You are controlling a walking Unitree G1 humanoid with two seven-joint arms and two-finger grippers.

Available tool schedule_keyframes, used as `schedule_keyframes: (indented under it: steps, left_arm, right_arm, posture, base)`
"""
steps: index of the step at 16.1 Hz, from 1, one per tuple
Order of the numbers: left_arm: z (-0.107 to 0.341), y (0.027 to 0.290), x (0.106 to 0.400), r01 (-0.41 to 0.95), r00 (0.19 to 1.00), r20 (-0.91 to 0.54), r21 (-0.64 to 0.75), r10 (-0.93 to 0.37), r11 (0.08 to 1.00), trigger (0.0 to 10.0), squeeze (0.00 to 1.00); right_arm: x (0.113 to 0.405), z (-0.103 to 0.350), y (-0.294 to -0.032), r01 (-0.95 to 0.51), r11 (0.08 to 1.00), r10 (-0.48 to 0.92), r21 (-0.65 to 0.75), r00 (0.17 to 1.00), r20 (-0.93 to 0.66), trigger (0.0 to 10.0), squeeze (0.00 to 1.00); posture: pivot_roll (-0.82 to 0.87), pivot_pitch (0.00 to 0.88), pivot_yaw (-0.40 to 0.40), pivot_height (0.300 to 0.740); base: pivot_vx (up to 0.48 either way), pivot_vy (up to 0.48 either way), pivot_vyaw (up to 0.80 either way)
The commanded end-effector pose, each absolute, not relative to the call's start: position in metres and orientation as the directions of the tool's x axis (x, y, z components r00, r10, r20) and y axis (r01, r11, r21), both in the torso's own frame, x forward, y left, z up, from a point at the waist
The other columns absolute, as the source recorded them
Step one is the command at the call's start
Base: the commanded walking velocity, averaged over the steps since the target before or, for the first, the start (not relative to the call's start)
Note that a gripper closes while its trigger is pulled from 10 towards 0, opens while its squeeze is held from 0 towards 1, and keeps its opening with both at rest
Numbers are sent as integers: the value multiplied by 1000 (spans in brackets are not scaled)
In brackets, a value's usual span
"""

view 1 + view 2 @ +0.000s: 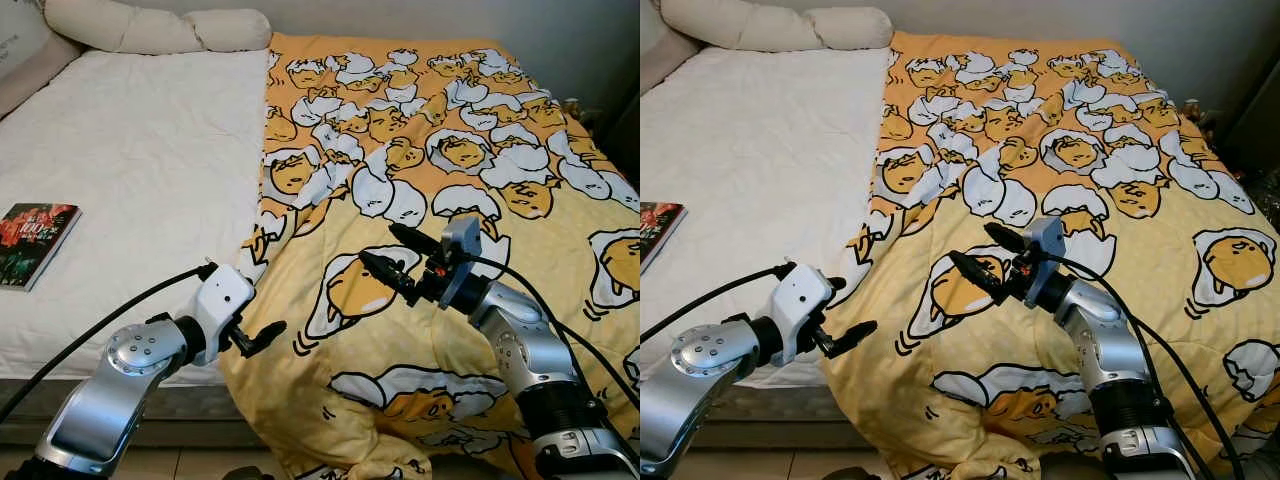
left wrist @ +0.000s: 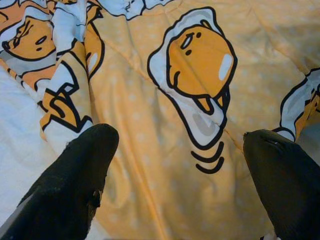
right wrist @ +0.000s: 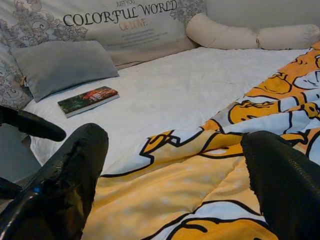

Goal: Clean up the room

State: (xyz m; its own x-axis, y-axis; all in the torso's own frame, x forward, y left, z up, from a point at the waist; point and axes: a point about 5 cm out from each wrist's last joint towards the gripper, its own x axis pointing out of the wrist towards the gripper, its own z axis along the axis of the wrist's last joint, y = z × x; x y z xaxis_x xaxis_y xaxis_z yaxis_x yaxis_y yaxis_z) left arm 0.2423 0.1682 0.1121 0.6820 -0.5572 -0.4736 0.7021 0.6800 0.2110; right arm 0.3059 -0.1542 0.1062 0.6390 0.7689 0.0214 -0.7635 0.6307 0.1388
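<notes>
Left gripper [image 1: 262,338]: nearest the camera, at the foot of the bed, just beside the quilt's hanging left edge. Its fingers [image 2: 75,185] stand wide apart with nothing between them; the wrist view looks past them onto quilt cloth.

Right gripper [image 1: 395,257]: a little farther in, hovering over the quilt's near part, pointing toward the bed's left side. Its two fingers [image 3: 67,175] are spread wide and hold nothing. The tips do not touch the cloth.

Quilt [image 1: 440,170]: orange-yellow, printed with egg-yolk cartoon figures. It covers the right half of the bed from the foot to the head and spills over the foot edge in folds. Its left edge runs up the middle of the bed, rumpled and partly turned back near the left gripper.

Sheet [image 1: 140,150]: white, bare across the left half of the bed, beside the quilt's edge.

Book [image 1: 32,242]: dark cover with red and green print, lying flat on the sheet at the bed's left side, well apart from the quilt.

Grey pillow [image 3: 62,65]: on the bed's far left side, beyond the book, leaning by a printed cushion.

Printed cushion [image 3: 115,22]: pale, with the words "COLORFUL WORLD", propped along the bed's left side behind the grey pillow.

Bolster [image 1: 150,28]: cream, long, lying across the head of the bed above the sheet, its right end near the quilt's top corner.
</notes>
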Motion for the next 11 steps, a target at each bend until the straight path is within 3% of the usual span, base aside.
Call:
schedule_keyframes:
  steps: [1,2,3,4,6,7,11]
  left_arm:
    - [113,171,248,662,720,-458,233,-520,712,10000,0]
    - [115,174,257,516,835,-365,258,-412,817,10000,0]
    - [116,177,262,402,897,-303,261,-321,877,10000,0]
    - [115,182,265,296,939,-257,263,-230,918,10000,0]
    - [114,183,265,301,937,-263,274,-230,913,10000,0]
    - [115,183,265,300,937,-264,273,-229,914,10000,0]
    - [112,185,263,258,950,-245,273,-193,927,10000,0]
  right_arm:
    - [312,115,-156,-704,700,706,123,708,36,10000,1000]
    - [303,96,-152,-522,840,529,151,848,-12,10000,549]
    - [293,83,-152,-372,915,385,154,921,-64,10000,0]
    - [281,68,-153,-226,962,246,156,962,-119,10000,0]
    - [281,68,-155,-215,963,236,164,964,-122,10000,0]
    - [281,67,-159,-207,974,219,95,966,-135,10000,0]
    - [276,68,-157,-120,986,135,113,981,-139,10000,0]
  posture:
    - [-42,0,4,740]
    - [-28,0,-2,740]
    - [-33,0,1,740]
    - [-43,0,9,740]
    - [-42,0,8,740]
    - [-40,0,6,740]
    - [-31,0,-5,740]
  base:
    - [0,0,0]
    - [0,446,0]
    - [0,446,0]
    - [0,428,0]
    - [0,426,0]
    - [0,420,0]
    - [0,422,0]
